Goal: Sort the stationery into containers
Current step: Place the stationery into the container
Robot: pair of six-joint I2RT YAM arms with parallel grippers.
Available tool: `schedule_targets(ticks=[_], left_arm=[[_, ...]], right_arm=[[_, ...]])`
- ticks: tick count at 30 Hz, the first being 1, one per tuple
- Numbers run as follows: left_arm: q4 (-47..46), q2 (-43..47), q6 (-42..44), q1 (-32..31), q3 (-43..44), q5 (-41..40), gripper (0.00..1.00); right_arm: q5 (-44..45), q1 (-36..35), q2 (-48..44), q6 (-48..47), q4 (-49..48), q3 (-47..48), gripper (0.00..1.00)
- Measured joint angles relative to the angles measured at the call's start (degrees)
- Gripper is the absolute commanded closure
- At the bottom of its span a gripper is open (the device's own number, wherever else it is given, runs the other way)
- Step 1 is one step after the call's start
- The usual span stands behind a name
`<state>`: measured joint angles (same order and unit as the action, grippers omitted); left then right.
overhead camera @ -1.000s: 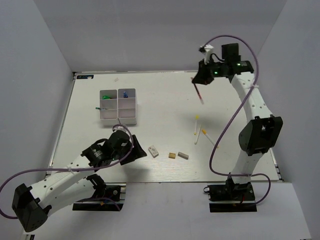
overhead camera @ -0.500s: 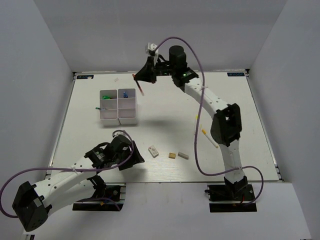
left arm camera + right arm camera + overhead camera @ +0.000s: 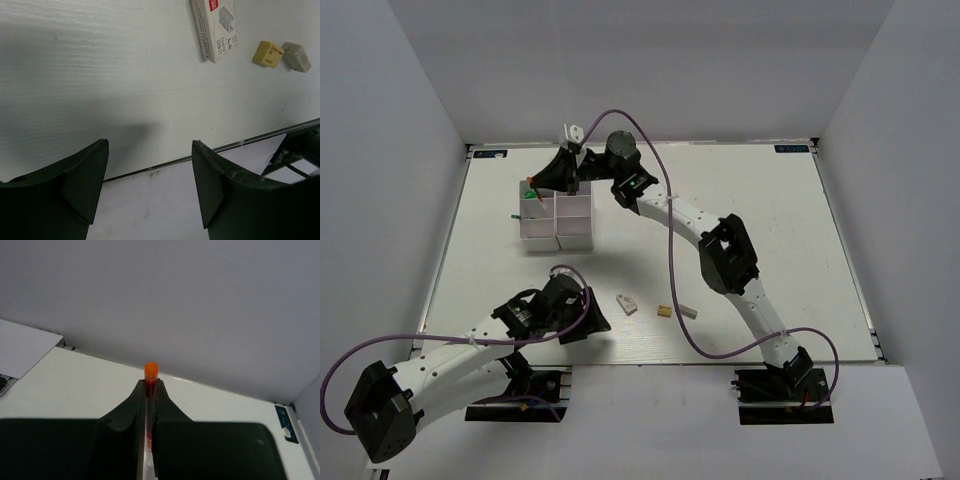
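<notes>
"What are you losing through the right wrist camera?"

"The fingers (image 3: 125,412) of the right gripper (image 3: 150,386) are covering most of the red pen (image 3: 150,371). You're seeing only its orange tip and a sliver of barrel, and the bottom edge is cutting off the rest."

"And from above?"

"That arm is blocking part of the tray's (image 3: 558,240) far compartments, and the contents are looking too small for you to name."

"Left wrist?"

"The top edge is clipping the white block (image 3: 216,27), and the left gripper's (image 3: 149,146) fingers are running off the bottom."
</notes>
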<state>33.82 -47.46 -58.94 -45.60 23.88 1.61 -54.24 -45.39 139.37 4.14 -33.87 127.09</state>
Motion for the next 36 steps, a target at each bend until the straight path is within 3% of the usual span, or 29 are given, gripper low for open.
schedule_targets(ticks=[15,18,19,22,28,31,34,35,36], left_arm=[[-2.6,-1.3,0.5,0.0,-0.7,1.9,0.23],[-3.0,-2.1,0.8,0.0,-0.7,2.0,0.22],[-3.1,-2.3,0.9,0.0,-0.7,2.1,0.22],[-3.4,-3.5,1.5,0.0,-0.7,2.3,0.22],[-3.9,-7.3,2.1,0.0,1.7,2.2,0.21],[-4.4,-9.5,2.1,0.0,4.6,1.8,0.24],[-5.0,-11.0,2.2,0.0,7.3,1.1,0.30],[-5.1,-11.4,2.3,0.0,8.0,0.8,0.33],[-5.2,-12.5,2.3,0.0,9.2,0.6,0.36]], right_arm=[[11.5,-2.4,9.4,-5.7,-4.3,4.1,1.00],[12.3,-2.5,10.5,-6.5,-3.3,4.1,0.76],[12.5,-2.5,10.5,-6.7,-3.3,4.1,0.54],[12.8,-2.6,10.5,-7.5,-4.0,4.1,0.42],[12.7,-2.5,9.1,-7.6,-4.2,0.9,0.42],[12.5,-2.2,6.2,-7.5,-3.7,-2.6,0.48],[12.8,-1.6,1.2,-7.0,-1.7,-6.1,0.65],[13.4,-1.2,-1.1,-6.9,-0.8,-7.6,0.82],[13.7,-0.8,-3.4,-7.1,-0.1,-9.0,0.91]])
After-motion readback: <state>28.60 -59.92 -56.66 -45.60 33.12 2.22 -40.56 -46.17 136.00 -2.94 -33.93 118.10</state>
